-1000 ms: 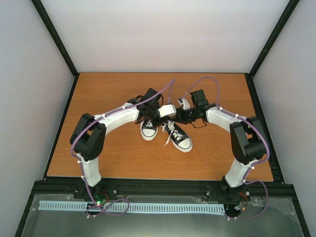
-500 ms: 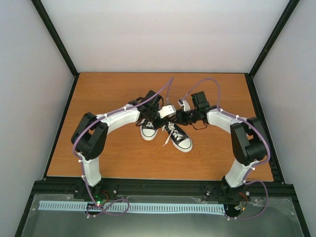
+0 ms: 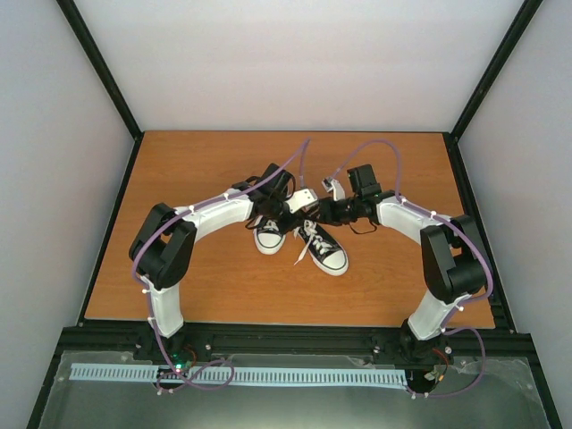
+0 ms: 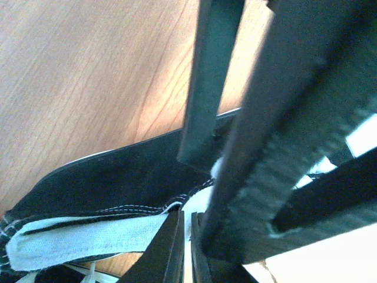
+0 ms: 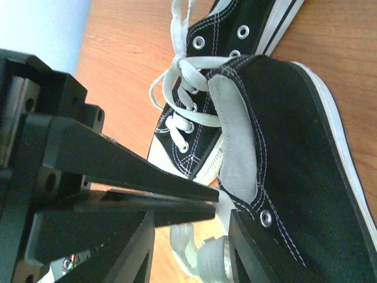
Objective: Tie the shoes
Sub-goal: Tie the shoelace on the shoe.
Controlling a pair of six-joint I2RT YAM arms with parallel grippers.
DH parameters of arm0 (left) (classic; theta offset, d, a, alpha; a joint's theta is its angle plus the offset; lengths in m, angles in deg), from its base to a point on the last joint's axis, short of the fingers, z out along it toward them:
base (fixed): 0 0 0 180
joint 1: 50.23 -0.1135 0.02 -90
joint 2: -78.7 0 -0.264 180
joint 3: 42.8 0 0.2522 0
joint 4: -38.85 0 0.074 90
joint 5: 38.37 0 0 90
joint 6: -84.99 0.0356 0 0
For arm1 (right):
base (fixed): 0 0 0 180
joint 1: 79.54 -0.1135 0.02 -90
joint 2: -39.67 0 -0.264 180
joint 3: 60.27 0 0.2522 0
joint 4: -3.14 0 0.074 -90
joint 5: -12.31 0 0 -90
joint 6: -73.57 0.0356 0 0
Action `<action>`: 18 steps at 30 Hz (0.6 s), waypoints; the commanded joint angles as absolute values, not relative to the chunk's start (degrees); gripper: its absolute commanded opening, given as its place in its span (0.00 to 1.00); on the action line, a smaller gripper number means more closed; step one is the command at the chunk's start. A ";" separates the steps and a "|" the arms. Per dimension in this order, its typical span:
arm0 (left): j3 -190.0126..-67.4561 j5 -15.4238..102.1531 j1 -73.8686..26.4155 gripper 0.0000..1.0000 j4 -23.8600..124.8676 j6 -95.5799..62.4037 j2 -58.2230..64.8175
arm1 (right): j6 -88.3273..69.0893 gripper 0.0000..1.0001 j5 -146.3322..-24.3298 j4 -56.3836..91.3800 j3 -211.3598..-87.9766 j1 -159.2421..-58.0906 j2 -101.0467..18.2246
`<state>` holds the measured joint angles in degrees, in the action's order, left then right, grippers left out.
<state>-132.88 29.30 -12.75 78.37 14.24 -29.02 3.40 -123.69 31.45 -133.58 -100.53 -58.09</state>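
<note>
Near the middle of the table point(image 3: 179, 188), the shoes point(image 3: 323, 253): side by side, one toe cap toward 6 o'clock, the other toward 5, heels at 12 beneath the two meeting arms. Over the past second, hardly any travel in the overhead view, only a faint shift of the right arm toward 3. Real change at the left gripper point(image 4: 185, 236): narrowed step by step, now pinched shut, with a sliver of white lace point(image 4: 187, 207) in the slit by the look of it. At the right gripper point(image 5: 191, 236), no net change: jaws partway apart, a loose bunch of lace lying between them, unclamped. Reads as one strand secured on the left, the other yet to be caught. Beside the shoe pointing toward 5, at its 7 o'clock, a lace end trailing loose on the wood; tying judged far from done.
</note>
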 commanded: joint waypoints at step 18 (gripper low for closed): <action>-136.44 19.37 -13.98 0.22 83.54 29.55 -27.31 | -2.41 0.36 -120.23 35.84 -132.18 -101.95 -53.82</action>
<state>-133.27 26.02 -13.32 77.10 16.55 -29.04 -2.19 -123.12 34.60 -132.05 -101.71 -56.05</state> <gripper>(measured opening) 0.157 0.402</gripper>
